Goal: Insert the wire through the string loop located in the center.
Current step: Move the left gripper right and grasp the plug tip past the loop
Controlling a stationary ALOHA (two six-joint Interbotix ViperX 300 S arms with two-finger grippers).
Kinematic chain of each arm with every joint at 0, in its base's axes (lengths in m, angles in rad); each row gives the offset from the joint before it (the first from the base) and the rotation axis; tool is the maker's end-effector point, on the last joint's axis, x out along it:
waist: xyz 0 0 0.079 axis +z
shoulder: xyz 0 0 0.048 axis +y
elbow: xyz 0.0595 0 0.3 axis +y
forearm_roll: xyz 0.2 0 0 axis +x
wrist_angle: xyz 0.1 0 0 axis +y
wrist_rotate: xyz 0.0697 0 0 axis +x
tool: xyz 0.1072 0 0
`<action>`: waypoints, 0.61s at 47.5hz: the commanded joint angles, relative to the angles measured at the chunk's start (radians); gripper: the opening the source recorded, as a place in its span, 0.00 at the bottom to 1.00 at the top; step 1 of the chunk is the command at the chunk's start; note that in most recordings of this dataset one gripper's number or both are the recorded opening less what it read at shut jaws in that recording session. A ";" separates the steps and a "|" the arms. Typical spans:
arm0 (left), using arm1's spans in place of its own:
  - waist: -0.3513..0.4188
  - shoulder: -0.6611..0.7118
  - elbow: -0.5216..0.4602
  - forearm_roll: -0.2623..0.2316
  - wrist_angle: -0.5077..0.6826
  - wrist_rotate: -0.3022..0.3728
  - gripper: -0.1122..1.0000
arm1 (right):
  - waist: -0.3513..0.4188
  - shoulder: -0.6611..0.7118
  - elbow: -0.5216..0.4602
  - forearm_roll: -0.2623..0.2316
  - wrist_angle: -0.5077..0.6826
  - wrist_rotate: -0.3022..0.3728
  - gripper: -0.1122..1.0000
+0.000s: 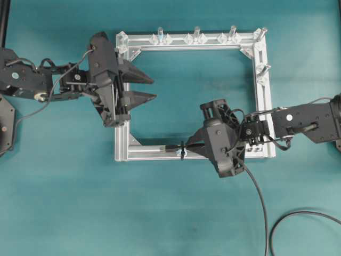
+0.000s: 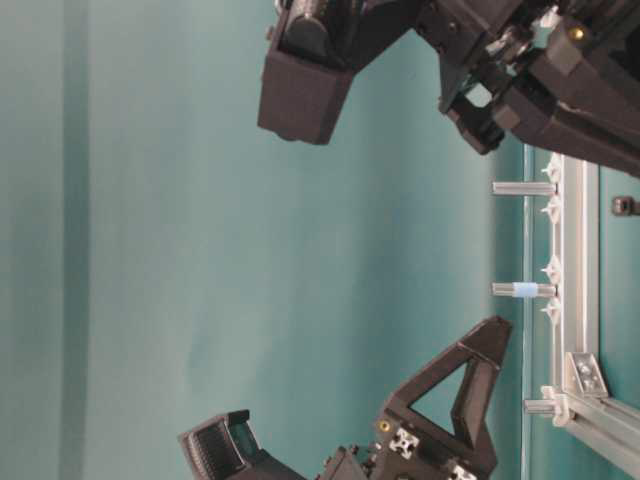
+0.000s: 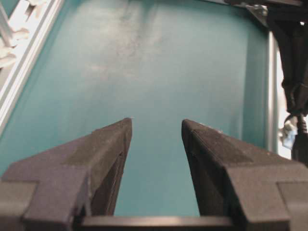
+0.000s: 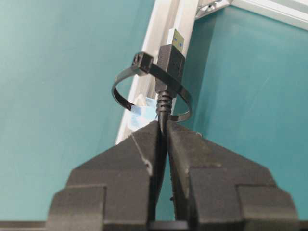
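The wire (image 1: 256, 186) is a black cable ending in a dark plug (image 4: 171, 60) with a metallic tip. My right gripper (image 4: 163, 124) is shut on the cable just behind the plug's ribbed collar. The string loop (image 4: 143, 61) stands upright across the silver front rail (image 1: 154, 154), by a pale-blue fitting (image 4: 144, 110). The plug reaches into the ring, one band crossing in front of it. From overhead, my right gripper (image 1: 194, 148) sits just right of the string loop (image 1: 183, 150). My left gripper (image 1: 154, 88) hangs open and empty over the frame's left side, also open in its wrist view (image 3: 156, 125).
The square aluminium frame (image 1: 264, 106) carries clear pegs (image 1: 196, 33) on its far and right rails. The wire's slack curls over the teal table at the lower right (image 1: 298, 216). The right arm (image 3: 293, 72) shows at the edge of the left wrist view.
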 commanded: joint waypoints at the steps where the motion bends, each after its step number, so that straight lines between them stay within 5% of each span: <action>1: -0.020 -0.023 -0.018 0.003 -0.003 -0.002 0.54 | -0.002 -0.012 -0.017 0.000 -0.009 0.002 0.16; 29: -0.158 -0.021 -0.026 0.003 0.031 -0.002 0.54 | -0.002 -0.012 -0.015 0.000 -0.017 0.000 0.16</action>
